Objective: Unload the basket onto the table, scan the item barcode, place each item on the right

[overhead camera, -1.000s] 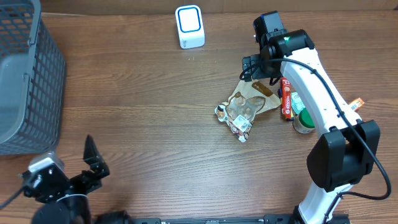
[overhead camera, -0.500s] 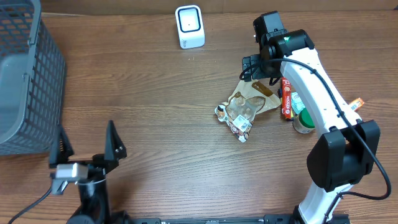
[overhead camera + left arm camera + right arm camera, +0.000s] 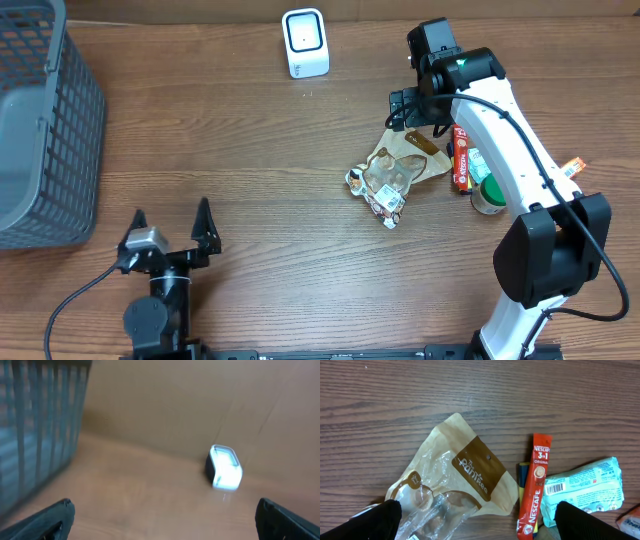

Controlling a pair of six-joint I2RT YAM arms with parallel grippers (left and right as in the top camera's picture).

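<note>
The items lie in a heap at the right: a brown and clear snack bag [image 3: 398,170] [image 3: 465,482], a red Nescafe stick [image 3: 461,158] [image 3: 535,487] and a pale green packet [image 3: 479,164] [image 3: 582,485] whose barcode faces up. My right gripper [image 3: 414,118] [image 3: 480,519] hangs open above the bag's far end, holding nothing. The white scanner [image 3: 305,43] [image 3: 224,467] stands at the back of the table. Low at the front left, my left gripper [image 3: 170,215] [image 3: 162,517] is open and empty, pointing toward the scanner.
A grey mesh basket [image 3: 45,130] [image 3: 35,435] fills the left edge. A round green-topped object [image 3: 488,198] and a small orange item [image 3: 574,167] lie by the right arm. A yellow and blue sachet [image 3: 522,476] shows under the Nescafe stick.
My left arm has swung from the front left corner to the right and now faces the back of the table, still open. The right arm and the items have not moved.
</note>
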